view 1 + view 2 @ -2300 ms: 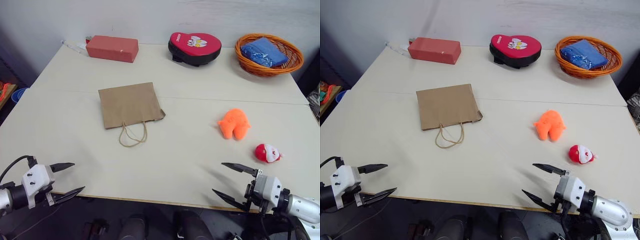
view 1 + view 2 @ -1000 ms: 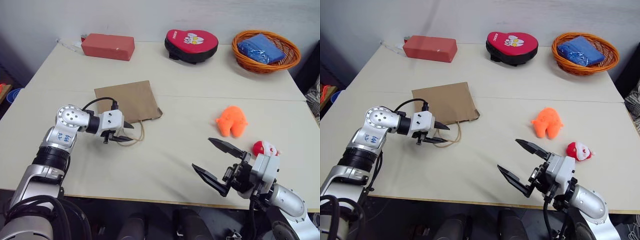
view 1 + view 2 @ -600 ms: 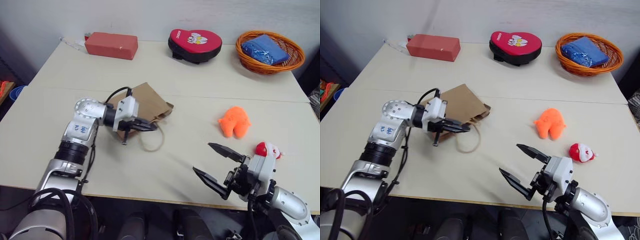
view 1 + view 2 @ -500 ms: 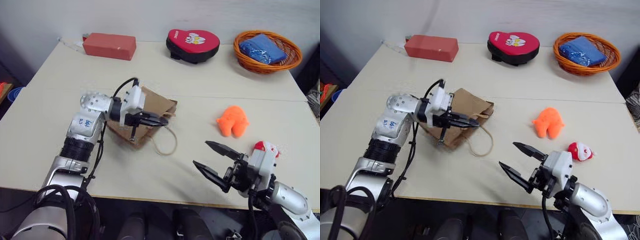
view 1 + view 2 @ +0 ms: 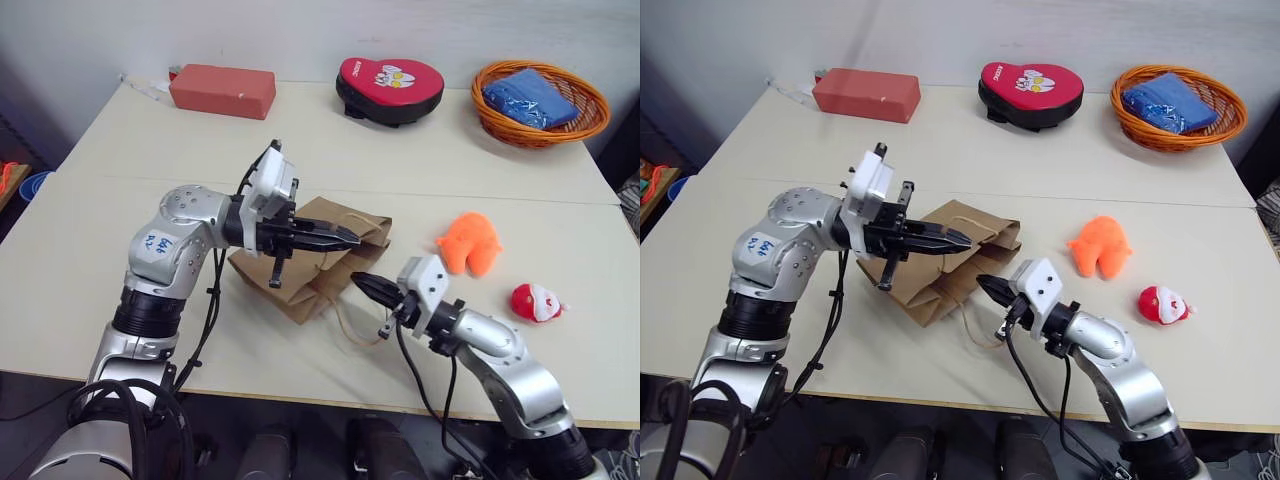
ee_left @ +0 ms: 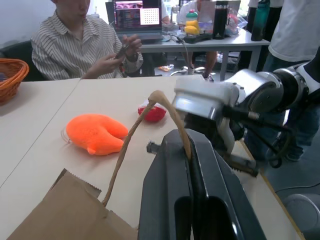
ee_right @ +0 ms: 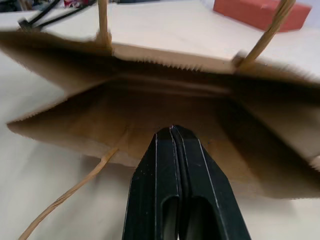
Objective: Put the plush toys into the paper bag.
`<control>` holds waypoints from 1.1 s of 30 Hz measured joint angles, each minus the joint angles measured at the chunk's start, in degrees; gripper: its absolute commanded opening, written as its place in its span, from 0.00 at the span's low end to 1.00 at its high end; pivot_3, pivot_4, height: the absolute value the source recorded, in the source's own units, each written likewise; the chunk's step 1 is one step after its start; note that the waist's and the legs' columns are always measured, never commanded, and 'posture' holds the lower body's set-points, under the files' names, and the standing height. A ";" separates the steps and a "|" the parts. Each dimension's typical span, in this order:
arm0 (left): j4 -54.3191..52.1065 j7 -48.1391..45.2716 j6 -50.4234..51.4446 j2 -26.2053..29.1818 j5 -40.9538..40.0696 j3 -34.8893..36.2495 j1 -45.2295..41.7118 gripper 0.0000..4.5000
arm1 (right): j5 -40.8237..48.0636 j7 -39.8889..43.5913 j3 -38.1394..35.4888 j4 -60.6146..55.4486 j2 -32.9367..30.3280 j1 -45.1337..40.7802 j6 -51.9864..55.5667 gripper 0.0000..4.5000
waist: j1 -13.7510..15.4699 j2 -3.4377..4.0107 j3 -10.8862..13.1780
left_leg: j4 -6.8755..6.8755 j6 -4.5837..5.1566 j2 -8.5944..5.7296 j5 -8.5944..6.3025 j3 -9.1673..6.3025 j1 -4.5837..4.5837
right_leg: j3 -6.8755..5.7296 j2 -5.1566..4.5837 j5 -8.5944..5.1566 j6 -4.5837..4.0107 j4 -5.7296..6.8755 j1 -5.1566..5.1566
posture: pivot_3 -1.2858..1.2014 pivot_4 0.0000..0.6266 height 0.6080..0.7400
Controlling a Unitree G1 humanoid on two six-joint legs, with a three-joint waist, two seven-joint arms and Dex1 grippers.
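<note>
From my head cameras, my left gripper [image 5: 335,238] was clamped shut on the upper handle of the paper bag [image 5: 310,262], holding the bag's mouth lifted off the table [image 5: 90,210] and turned toward my right side. My right gripper [image 5: 365,284] had its fingers pressed together, its tip at the bag's lower lip. The orange plush toy [image 5: 468,243] lay just beyond the bag's mouth, and the red-and-white plush toy [image 5: 535,301] lay farther to my right, both on the table and neither in the bag. At the far edge sat a red block [image 5: 222,90], a red-and-black mitt [image 5: 390,90] and a wicker basket [image 5: 540,100], none of which mattered here.

My left wrist camera showed my fingers closed on the twisted-paper handle [image 6: 165,107], which looped over their tips, with both toys on the table beyond.

My right wrist camera looked straight into the bag's open mouth [image 7: 170,107], my closed fingers [image 7: 175,165] at its lower edge, though I could not tell whether they pinched the paper.

I judged that I was at the bag-opening step, with no toy yet loaded. The next move called for keeping the handle held while my right gripper went into the bag's mouth and spread it open.
</note>
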 measured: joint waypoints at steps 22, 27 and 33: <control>-1.79 7.49 5.91 -1.54 -7.78 7.02 -1.82 0.00 | -12.64 0.61 6.10 23.92 10.02 -12.38 -6.80 0.00 | -1.48 0.00 0.00 | 0.01 -0.10 -0.01 0.05 0.00 0.01 | -0.01 0.00 0.00 0.00 0.41 -0.09 | 0.52 0.24 1.00; 0.38 11.09 7.25 -1.79 -11.48 12.66 -4.01 0.00 | -12.63 0.88 5.70 23.98 9.98 -11.74 -7.68 0.00 | -1.54 0.00 0.00 | 0.00 -0.14 -0.01 0.08 0.01 0.04 | -0.01 0.00 0.00 0.00 0.45 -0.12 | 0.52 0.24 1.00; 0.40 10.36 7.12 0.33 -11.42 12.21 0.89 0.00 | -11.29 2.37 3.44 22.16 9.33 -9.07 -8.41 0.00 | -1.33 0.00 0.00 | 0.01 -0.14 -0.02 0.08 -0.01 0.00 | -0.02 -0.02 0.00 0.00 0.43 -0.12 | 0.52 0.24 1.00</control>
